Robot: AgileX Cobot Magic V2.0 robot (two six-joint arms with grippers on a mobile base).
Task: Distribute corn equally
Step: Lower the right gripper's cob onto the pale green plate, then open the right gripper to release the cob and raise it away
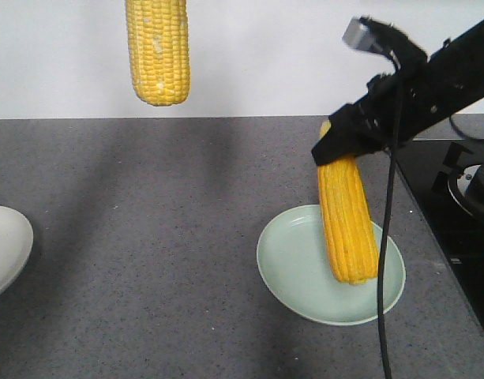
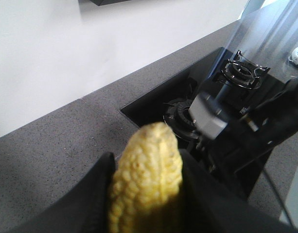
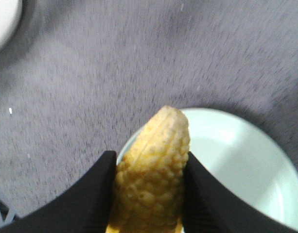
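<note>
Two gripped cobs (image 1: 348, 217) (both aloft)

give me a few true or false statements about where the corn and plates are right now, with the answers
1. Each gripper holds a cob of corn. True: the right gripper is shut on one cob, and the left gripper is shut on the other cob.
2. The cob on the right hangs over the pale green plate. True.
3. A cob already lies flat on the green plate. False: the plate is bare apart from the cob held above it.
4. The white plate at the left edge has corn on it. False: the part in view is bare.
5. The stove sits left of the green plate. False: it is to the right.
</note>
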